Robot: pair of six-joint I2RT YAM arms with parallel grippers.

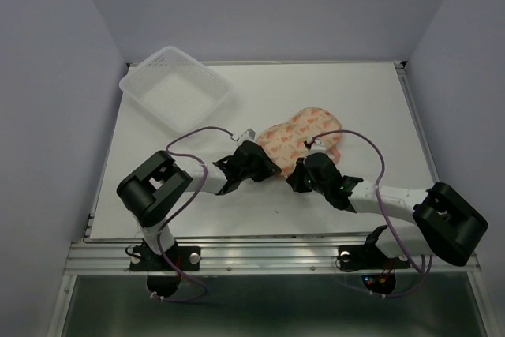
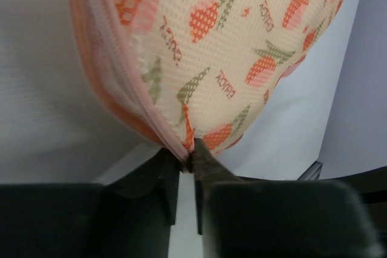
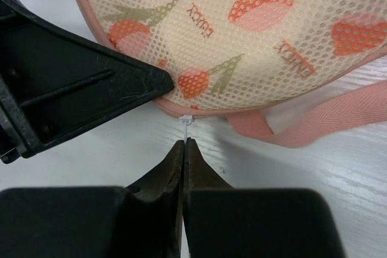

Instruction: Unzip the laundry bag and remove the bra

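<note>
From above, the laundry bag (image 1: 304, 133) lies near the middle of the white desk (image 1: 355, 92), slightly toward the right edge. It is zipped closed, with its long axis running from near-left to far-right. A clear plastic tray (image 1: 130, 86) sits well apart at the far left corner. Both arms reach in from the near edge. The left hand (image 1: 272, 162) meets the bag's near-left lobe, and the right hand (image 1: 302, 160) is just beside it at the bag's near rim. This view does not show how far either hand is open.

In the left wrist view, the laundry bag (image 2: 242, 40) fills the picture above the left hand (image 2: 188, 155). The two fingers have their tips drawn together, clamped on the pink zipper rim (image 2: 130, 98) at the pouch's lowest point.

In the right wrist view, the laundry bag (image 3: 272, 40) lies just beyond the right hand (image 3: 183, 148), whose fingers are pressed flat together with no gap. A thin white tab (image 3: 186, 122) hangs from the bag's rim down to the fingertips. Whether they grip it cannot be told. A black wedge-shaped part (image 3: 72, 89) touches the bag's edge on the left. The thin pink loop (image 3: 314, 128) lies on the desk at the right.
</note>
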